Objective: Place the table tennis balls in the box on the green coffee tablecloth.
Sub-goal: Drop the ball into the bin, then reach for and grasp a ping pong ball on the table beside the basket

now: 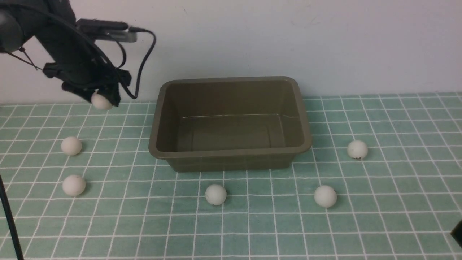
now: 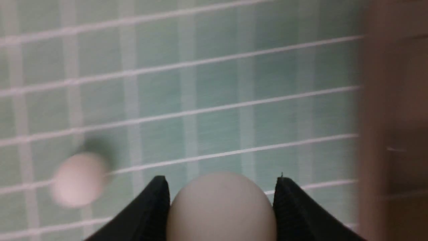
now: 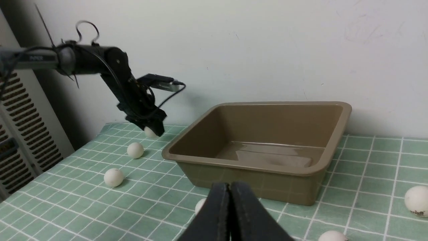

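Handling: we judge the balls light, stiff-shelled and smooth, so they roll at a touch and can squirt out of a hard pinch. We would take each one across its widest part with gentle pressure.
Nearest to us: the right gripper (image 3: 230,192) hangs low over the cloth (image 1: 252,224), its jaws pressed together with nothing between them.
Front row: the middle ball (image 1: 216,194) lies on the cloth just before the near wall of the box (image 1: 231,153). The front right ball (image 1: 325,196) lies off to its right, and neither touches the box.
Left side: the near left ball (image 1: 73,185) and the far left ball (image 1: 71,146) lie one behind the other, well apart from the box.
Right side: the right ball (image 1: 357,149) rests near the box's right front corner, not touching it, with a small dark mark low on it.
Middle: the box is an olive-brown tub with a flared rim, and we see no ball inside.
Far left: the left gripper (image 2: 221,180) is raised above the cloth beside the box's far left corner. It is clamped on the held ball (image 1: 101,101), pinched across its middle and not yet over the box.
Looks: the balls are small, matte and white. The cloth is pale green with a thin white grid.
Back: the wall (image 1: 325,43) is plain and pale.
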Controlling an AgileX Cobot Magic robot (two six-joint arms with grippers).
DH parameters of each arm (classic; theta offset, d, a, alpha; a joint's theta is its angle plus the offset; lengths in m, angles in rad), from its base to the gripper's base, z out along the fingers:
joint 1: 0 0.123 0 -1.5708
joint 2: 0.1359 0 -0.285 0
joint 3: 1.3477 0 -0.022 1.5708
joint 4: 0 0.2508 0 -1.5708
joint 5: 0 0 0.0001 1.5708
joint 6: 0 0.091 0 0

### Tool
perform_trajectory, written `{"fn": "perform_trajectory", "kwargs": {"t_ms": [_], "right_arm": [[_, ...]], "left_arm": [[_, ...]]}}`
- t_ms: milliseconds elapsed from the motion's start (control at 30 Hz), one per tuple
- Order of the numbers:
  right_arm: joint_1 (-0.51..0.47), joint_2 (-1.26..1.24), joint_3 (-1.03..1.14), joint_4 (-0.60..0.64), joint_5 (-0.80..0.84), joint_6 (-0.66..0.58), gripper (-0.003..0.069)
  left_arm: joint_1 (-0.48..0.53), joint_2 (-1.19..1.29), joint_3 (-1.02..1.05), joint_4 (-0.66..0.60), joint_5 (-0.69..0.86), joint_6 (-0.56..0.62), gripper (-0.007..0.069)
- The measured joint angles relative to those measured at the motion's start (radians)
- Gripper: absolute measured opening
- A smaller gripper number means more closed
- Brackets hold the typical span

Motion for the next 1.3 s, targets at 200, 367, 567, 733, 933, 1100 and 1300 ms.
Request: {"fn": "perform_trajectory", "kwargs": {"t_ms": [200, 367, 567, 733, 933, 1100, 1300], "right_arm": [[0.000, 0.000, 0.000, -0.032, -0.002, -0.002, -0.0018], [0.000, 0.000, 0.000, -0.037, -0.002, -0.002, -0.0018], [0.000, 0.000, 0.000, -0.037, -0.002, -0.002, -0.0018], [0.000, 0.000, 0.000, -0.037, 0.006, -0.002, -0.0018], [0.000, 0.000, 0.000, -0.037, 0.020, -0.002, -0.0018], [0.000, 0.000, 0.000, -0.038, 0.022, -0.002, -0.0018], [0.000, 0.000, 0.000, -0.041, 0.022, -0.003, -0.0018]], "left_arm": [[-0.180, -0.019, -0.003, -0.111, -0.074, 0.072, 0.0353], [-0.319, 0.048, -0.003, -0.101, -0.184, 0.106, 0.0353], [-0.399, 0.120, -0.003, -0.092, -0.237, 0.160, 0.0371], [-0.406, 0.132, -0.010, -0.053, -0.235, 0.146, 0.0505], [-0.354, 0.079, -0.065, 0.072, -0.130, 0.062, 0.0542], [-0.188, -0.009, -0.071, 0.091, -0.007, 0.026, 0.0542], [0.039, -0.041, -0.069, -0.013, 0.043, 0.019, 0.0542]]}}
